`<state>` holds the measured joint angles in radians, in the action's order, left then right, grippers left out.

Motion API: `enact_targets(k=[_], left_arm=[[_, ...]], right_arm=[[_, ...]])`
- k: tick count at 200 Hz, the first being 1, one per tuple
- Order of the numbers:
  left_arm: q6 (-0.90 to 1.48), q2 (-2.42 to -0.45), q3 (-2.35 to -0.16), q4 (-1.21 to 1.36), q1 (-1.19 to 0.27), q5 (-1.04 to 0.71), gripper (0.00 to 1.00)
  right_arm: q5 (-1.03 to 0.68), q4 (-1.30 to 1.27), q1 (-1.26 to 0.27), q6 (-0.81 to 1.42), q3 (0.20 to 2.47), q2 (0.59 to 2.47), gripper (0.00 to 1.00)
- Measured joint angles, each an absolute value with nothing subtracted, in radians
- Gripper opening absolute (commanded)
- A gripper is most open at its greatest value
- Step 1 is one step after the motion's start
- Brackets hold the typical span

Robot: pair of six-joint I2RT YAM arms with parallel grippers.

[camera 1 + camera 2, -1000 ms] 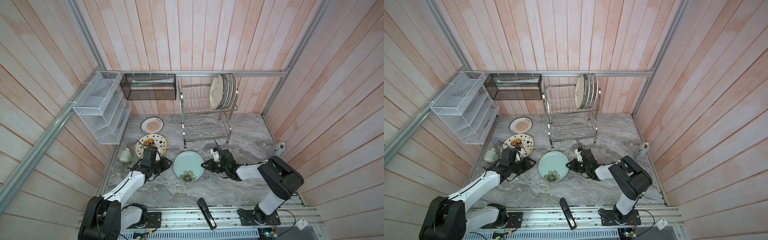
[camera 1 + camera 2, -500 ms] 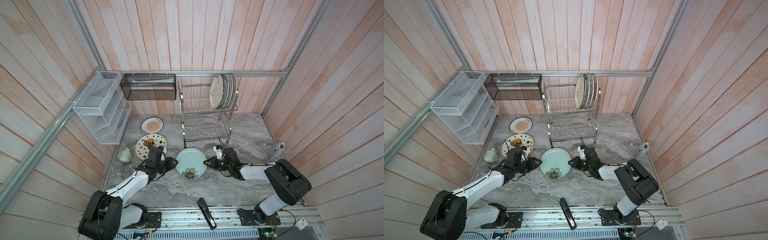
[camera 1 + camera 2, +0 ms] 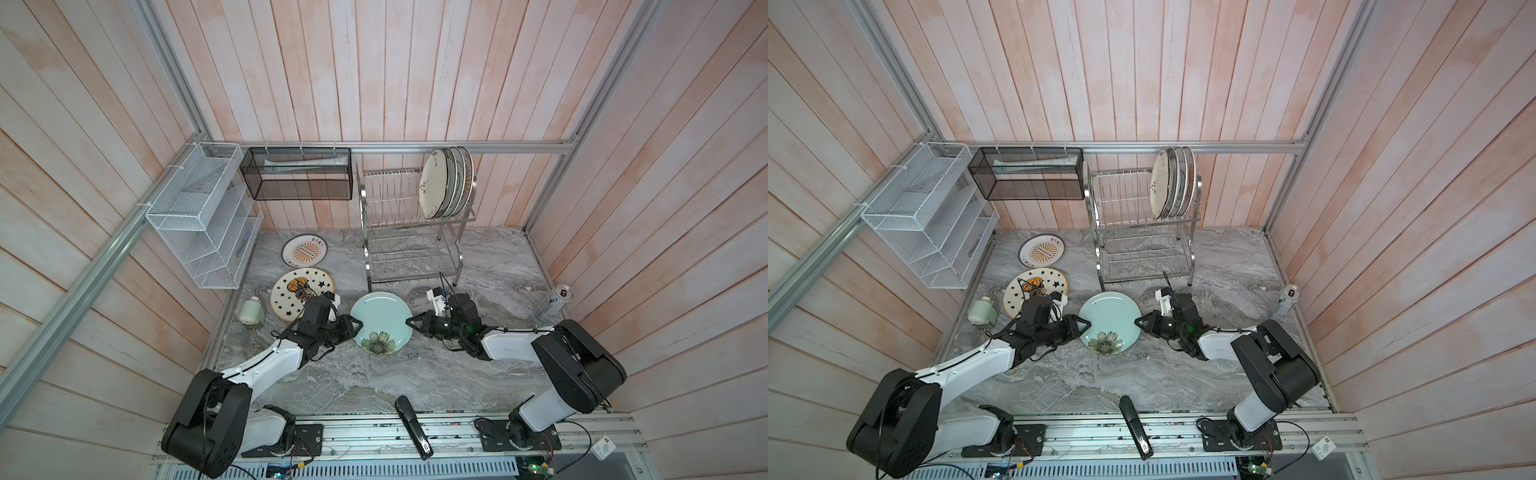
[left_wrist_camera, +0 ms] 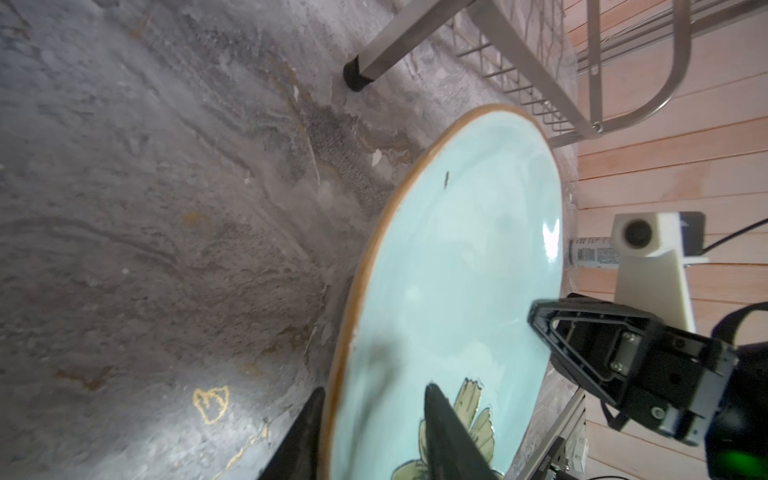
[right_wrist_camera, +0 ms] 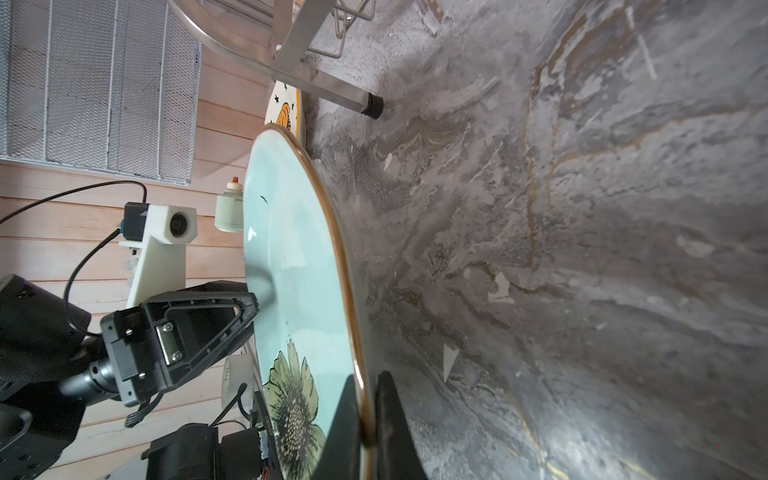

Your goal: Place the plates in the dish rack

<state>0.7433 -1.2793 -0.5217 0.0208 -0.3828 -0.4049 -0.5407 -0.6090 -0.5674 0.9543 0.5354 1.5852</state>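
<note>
Left end effector (image 3: 356, 324) parted, right (image 3: 409, 321) clamped

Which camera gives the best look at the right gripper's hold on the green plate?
The right wrist view: the right gripper pinches the green plate at its rim. The left wrist view shows it side-on; both top views show it small.

The grey marbled worktop (image 3: 374, 382) carries the steel dish rack (image 3: 409, 266) at its back. Left of the rack a sunburst plate (image 3: 304, 250) lies flat, and nearer the front a star plate (image 3: 291, 291). A pale green bottle (image 3: 250, 311) stands at the left edge, a drink can (image 3: 555, 302) at the right edge. A black stapler (image 3: 411, 419) lies at the front.
</note>
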Motion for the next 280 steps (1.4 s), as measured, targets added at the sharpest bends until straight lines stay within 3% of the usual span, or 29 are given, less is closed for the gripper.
enact_targets(k=[56, 160, 190, 240, 280], left_arm=[[0.752, -1.215, -0.511, 0.067, -0.387, -0.412, 0.36], [0.802, -1.157, -0.487, 0.132, -0.380, -0.429, 0.02], [0.813, -1.150, -0.475, 0.171, -0.380, -0.434, 0.00], [0.813, -1.111, -0.453, 0.193, -0.381, -0.437, 0.00], [0.813, -1.069, -0.438, 0.199, -0.384, -0.442, 0.00]], right_arm=[[-0.579, -0.686, -0.559, 1.005, 0.525, 1.586, 0.00], [-0.599, -0.727, -0.540, 1.042, 0.513, 1.561, 0.00], [-0.592, -0.726, -0.539, 1.039, 0.509, 1.540, 0.09], [-0.594, -0.720, -0.553, 1.028, 0.509, 1.515, 0.33], [-0.596, -0.735, -0.581, 1.021, 0.509, 1.497, 0.38]])
